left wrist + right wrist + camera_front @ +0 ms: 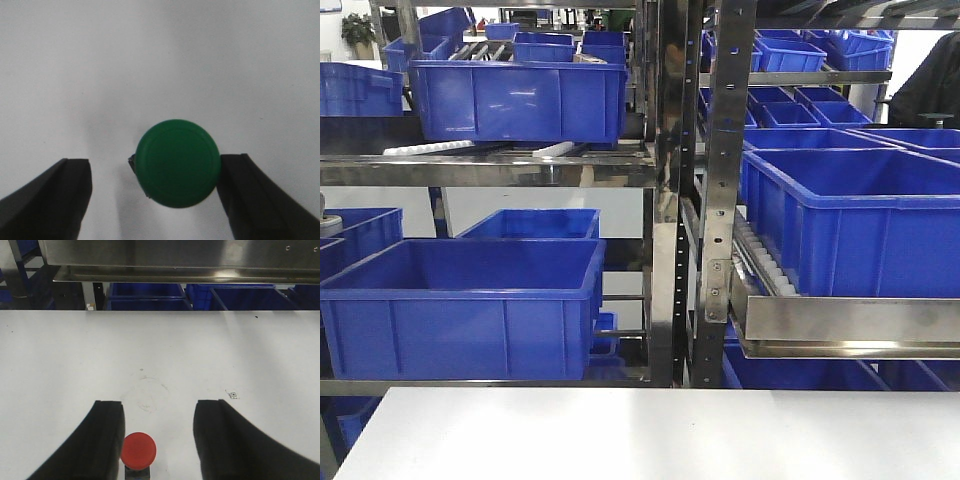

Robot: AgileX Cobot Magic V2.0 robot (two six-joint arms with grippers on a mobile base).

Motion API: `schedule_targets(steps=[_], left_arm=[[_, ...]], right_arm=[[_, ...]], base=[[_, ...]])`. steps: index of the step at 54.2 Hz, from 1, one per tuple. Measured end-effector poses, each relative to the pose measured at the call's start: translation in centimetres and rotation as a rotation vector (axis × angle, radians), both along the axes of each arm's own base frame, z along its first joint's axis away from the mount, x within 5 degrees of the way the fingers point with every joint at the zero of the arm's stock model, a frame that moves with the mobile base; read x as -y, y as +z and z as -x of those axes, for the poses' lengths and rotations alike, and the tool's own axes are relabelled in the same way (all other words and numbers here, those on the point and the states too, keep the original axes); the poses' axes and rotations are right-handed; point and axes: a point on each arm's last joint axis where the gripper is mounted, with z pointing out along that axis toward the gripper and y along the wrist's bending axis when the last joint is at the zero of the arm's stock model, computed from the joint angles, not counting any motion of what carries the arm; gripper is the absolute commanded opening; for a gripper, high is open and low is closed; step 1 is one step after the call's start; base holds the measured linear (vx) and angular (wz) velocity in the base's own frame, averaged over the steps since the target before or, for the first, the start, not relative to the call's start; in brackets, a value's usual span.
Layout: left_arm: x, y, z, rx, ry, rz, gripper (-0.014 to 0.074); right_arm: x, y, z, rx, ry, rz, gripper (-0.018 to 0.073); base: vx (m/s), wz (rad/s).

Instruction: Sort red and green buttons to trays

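Green mushroom-capped push-button (177,164) stands on the white worktop (160,55) inside my spread left pincer (155,167), crowding one finger; closing could shove or tip it. My right pincer (160,410), also spread, has the red-capped push-button (138,450) just beside one finger: same risk.

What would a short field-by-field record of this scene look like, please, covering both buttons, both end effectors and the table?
left end effector: open, straddling the green button
green button: cap facing the camera, close to one finger
right end effector: open, above the white table
red button: on the table, right beside one finger
trays: in view behind the table
background: blue crates on metal racks
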Motion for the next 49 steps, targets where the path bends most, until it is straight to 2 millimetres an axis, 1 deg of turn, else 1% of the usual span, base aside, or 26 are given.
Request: schedule_targets(steps=[15,33,39,49], left_arm=[[0.5,-0.9,-1.6,-0.012,-0.027,0.027,0.0604],[0.5,-2.8,-1.9,-0.080,-0.087,-0.012,0.0587],[0.6,-2.9,-2.4,-0.077,-0.094,-0.012,0.0587],[0.8,-2.2,-3.8,-0.038,-0.102,0.000,0.0574]], right_arm=[[0.0,0.0,0.0,0.000,0.000,0.001,0.0404],[0.0,-0.1,0.1,-0.013,-0.003,0.001,0.0404],[0.0,-0.2,0.1,-0.025,-0.005,0.000,0.0404],[0.1,-0.3,0.2,-0.035,-0.007,0.000,0.0404]], base=[[0.00,0.00],[0.00,0.00],[0.00,0.00],[0.00,0.00]])
